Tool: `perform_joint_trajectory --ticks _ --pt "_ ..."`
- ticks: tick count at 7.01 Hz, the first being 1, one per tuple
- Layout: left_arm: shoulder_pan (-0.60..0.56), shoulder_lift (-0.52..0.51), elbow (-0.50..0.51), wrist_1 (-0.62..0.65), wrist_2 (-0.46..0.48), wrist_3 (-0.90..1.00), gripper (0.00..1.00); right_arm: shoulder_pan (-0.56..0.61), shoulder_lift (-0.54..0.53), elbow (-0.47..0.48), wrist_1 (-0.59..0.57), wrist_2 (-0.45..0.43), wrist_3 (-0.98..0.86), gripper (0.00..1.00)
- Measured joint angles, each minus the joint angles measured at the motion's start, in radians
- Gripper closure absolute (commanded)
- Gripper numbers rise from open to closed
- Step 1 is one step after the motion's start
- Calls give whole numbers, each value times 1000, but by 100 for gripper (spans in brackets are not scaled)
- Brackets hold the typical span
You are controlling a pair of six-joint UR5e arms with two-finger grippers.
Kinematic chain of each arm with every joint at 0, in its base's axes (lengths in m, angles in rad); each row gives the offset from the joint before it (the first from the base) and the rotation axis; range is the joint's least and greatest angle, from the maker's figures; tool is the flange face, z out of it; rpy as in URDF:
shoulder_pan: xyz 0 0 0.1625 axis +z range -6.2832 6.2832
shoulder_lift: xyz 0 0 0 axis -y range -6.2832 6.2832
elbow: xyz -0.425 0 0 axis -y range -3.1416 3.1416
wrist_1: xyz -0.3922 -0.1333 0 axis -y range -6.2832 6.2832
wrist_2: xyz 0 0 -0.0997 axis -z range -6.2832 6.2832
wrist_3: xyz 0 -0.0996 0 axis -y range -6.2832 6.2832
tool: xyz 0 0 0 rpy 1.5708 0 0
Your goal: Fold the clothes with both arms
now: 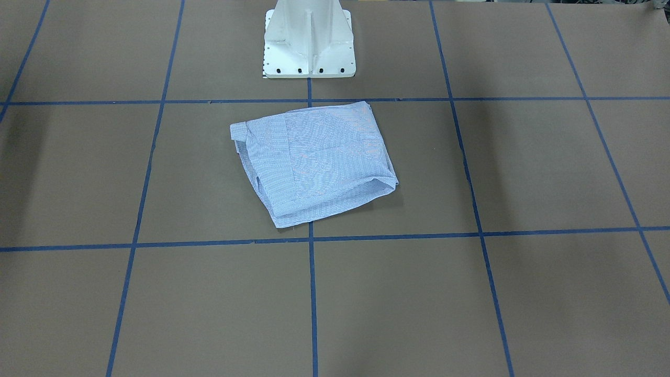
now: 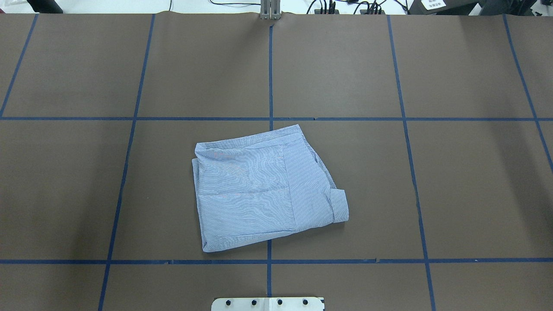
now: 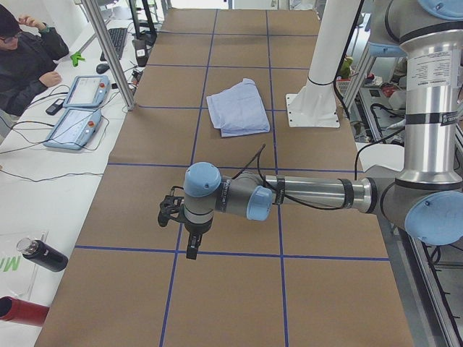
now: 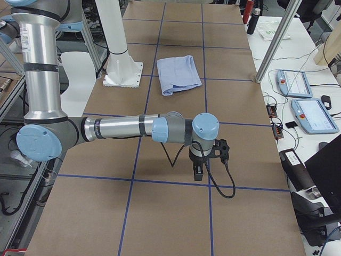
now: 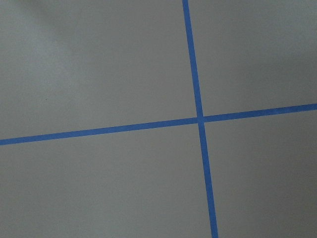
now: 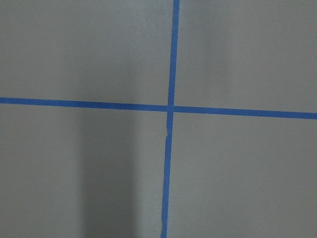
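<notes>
The light blue-and-white striped shirt [image 1: 314, 162] lies folded into a compact rectangle on the brown table, just in front of the robot's base; it also shows in the overhead view [image 2: 263, 190] and both side views [image 3: 237, 107] [image 4: 179, 73]. My left gripper [image 3: 192, 249] hangs over the table's left end, far from the shirt. My right gripper [image 4: 197, 173] hangs over the table's right end, equally far away. Both point down above bare table. I cannot tell whether either is open or shut. Both wrist views show only tabletop and crossing blue tape.
The white pedestal base [image 1: 309, 42] stands behind the shirt. Blue tape lines [image 2: 270, 119] divide the table into squares. An operator [image 3: 25, 58] sits at a side desk with teach pendants [image 3: 76, 108]. Bottles [image 3: 43, 254] lie near the left end.
</notes>
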Motion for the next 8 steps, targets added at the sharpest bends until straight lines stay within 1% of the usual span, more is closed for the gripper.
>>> perform_joint_trajectory --ticks 2,4,6,8 --pt "2 -3 0 3 0 -8 0 -48 -4 0 5 -6 59 0" --pt "2 -4 0 4 0 -8 0 -76 -29 0 24 -7 110 0" --pt "2 -4 0 6 1 -8 0 -78 -86 -5 130 -9 121 0" --pt "2 -2 0 7 2 -8 0 -76 -106 -7 171 -9 127 0"
